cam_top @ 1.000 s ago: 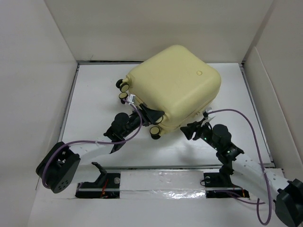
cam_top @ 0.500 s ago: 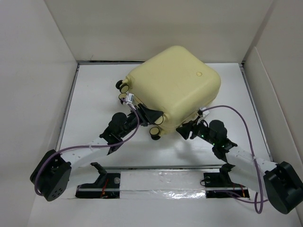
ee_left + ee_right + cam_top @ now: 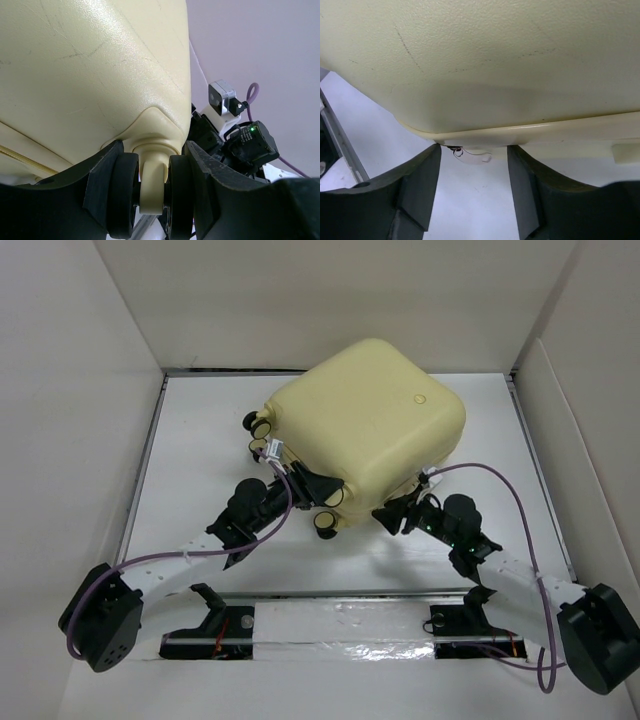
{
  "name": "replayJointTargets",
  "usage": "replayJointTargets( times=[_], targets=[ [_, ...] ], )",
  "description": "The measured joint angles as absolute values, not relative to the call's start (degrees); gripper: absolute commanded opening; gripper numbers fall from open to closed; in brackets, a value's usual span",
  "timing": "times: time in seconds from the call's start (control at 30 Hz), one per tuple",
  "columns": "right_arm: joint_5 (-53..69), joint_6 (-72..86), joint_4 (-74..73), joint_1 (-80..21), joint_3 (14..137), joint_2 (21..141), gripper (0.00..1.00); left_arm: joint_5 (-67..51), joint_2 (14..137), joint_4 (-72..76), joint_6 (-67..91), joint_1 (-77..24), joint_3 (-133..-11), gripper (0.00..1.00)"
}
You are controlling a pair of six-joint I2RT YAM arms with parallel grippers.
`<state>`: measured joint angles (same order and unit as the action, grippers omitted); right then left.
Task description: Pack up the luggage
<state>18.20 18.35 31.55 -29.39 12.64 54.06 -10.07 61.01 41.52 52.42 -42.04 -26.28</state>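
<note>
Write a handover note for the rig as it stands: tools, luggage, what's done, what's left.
Left tool: shut on a caster wheel at the luggage's near corner.
Right tool: open, holding nothing, under the luggage's near edge at the seam.
Luggage: closed, emblem side up, on the table between both arms.
Done: the shell halves are together.
Left: the pictures do not show whether the zip is shut; probably fastening it or setting the case down square.
</note>
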Motion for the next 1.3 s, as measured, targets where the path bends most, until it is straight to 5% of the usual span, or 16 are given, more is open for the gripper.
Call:
replayJointTargets(
  times=[0.47, 0.67, 1.03, 1.3],
  targets=[
    [15.11, 17.72, 34.79, -33.54, 13.93, 59.68, 0.51, -9.74, 62.74, 43.03, 52.56, -41.23, -26.28, 0.00],
    [11.51, 17.76, 33.23, -35.59, 15.20, 62.78, 0.25, -9.56, 63.40, 44.03, 52.58, -41.15, -26.28, 0.00],
    [6.17, 19.55, 32.18, -40.40, 15.25, 65.19, 0.45, -9.98, 63.40, 44.03, 52.60, -41.74, -26.41, 0.00],
    [0.43, 19.55, 30.37, -40.58, 15.25, 62.48, 0.46, -9.98, 63.37, 43.94, 52.60, -41.74, -26.41, 0.00]
  ],
)
